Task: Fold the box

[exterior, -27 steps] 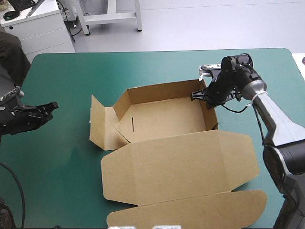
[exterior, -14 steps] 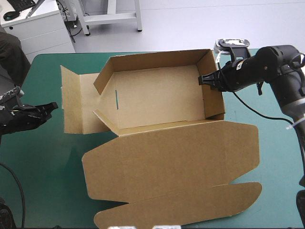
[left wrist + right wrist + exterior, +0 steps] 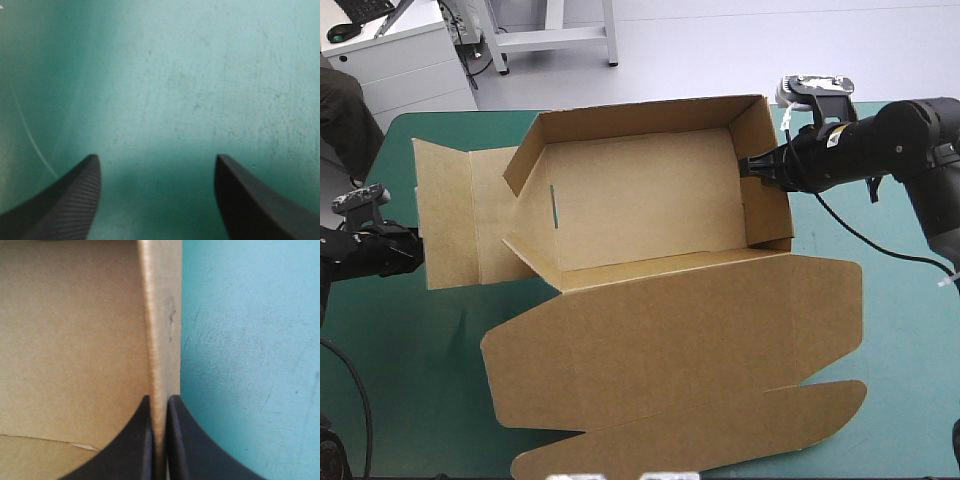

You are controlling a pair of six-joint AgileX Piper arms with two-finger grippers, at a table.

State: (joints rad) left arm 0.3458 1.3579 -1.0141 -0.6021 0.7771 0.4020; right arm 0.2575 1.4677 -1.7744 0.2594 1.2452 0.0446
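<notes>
The box [image 3: 650, 215] is one cut sheet of brown board, partly formed into an open tray. Two of its walls stand fully raised, the far one and the right one, and they meet at the far right corner. On the left side a shorter piece of board angles inward from the far wall, and a second one angles in from the near left corner. Beyond them a flap of two panels with one crease between them spreads out flat toward the table's left edge. One narrow slot shows in the tray's floor near its left end. The lid [image 3: 680, 340] lies open and flat on the near side of the tray, one broad panel with cut corners. A single long tuck flap runs along its nearest edge.

The box covers the middle of the table [image 3: 895, 330], from the far edge almost to the near one. In the high view its far wall overlaps the table's far edge.

There are two tools. The right tool [image 3: 160, 399] is clenched on the right wall near its top, one black finger on each face of the board. The left tool [image 3: 157, 159] is released, its two fingers well apart over bare teal-green cover. It sits near the table's left edge, just beside the outspread flap, and I cannot tell whether it touches the board.
</notes>
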